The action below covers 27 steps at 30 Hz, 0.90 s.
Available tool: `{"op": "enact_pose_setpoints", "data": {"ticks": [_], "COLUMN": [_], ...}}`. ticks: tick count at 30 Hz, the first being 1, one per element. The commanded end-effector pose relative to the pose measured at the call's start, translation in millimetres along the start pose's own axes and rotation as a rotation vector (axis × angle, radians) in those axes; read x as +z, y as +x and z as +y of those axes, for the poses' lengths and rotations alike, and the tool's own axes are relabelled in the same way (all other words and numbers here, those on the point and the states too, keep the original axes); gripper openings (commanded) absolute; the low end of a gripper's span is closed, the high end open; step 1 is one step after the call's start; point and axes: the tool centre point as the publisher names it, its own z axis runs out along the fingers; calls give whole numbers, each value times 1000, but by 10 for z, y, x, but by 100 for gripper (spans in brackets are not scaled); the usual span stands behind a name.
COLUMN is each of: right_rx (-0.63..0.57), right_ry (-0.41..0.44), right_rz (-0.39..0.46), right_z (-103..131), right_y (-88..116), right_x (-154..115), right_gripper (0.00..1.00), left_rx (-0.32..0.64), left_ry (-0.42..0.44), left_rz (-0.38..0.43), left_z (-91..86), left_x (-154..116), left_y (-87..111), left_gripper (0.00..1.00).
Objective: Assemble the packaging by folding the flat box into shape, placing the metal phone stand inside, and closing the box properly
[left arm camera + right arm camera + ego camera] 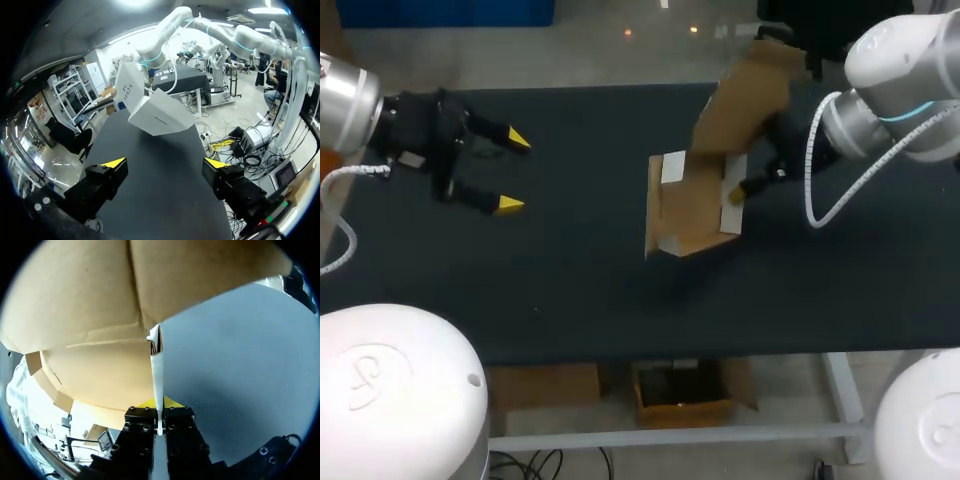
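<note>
Head view: the box [695,205] sits right of the table's [570,290] middle, with our right hand [738,192] at its right wall, clearly nearer. Left wrist: our left hand [165,163] gapes wide, the box well ahead. Right wrist: pinched on the box's thin edge.

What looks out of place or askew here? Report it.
The cardboard box is askew: half folded, held tilted above the table, its big flap sticking up open. The right end effector pinches one thin wall of it.
</note>
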Motion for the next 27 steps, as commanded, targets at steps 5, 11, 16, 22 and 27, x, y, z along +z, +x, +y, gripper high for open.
{"op": "enact_pose_setpoints", "data": {"ticks": [5,11,16,22,27], "right_rx": [92,163,253,379,416], "right_ry": [207,326,394,438,448], "right_rz": [-73,-99,-147,-202,-224], "right_z": [26,14,-24,-90,-111], "right_y": [19,7,-40,-70,-73], "right_x": [-111,-92,-47,-41,-52], "right_gripper": [0,0,0,0,0], "left_rx": [-8,4,1,-29,-38], "left_ry": [-41,-115,-179,-255,-264], "left_rz": [-21,-18,-41,-99,-97], "left_z": [26,103,180,301,325], "left_x": [29,33,39,60,66], "left_y": [-32,-70,-90,-144,-164], "left_gripper": [100,100,100,100,100]}}
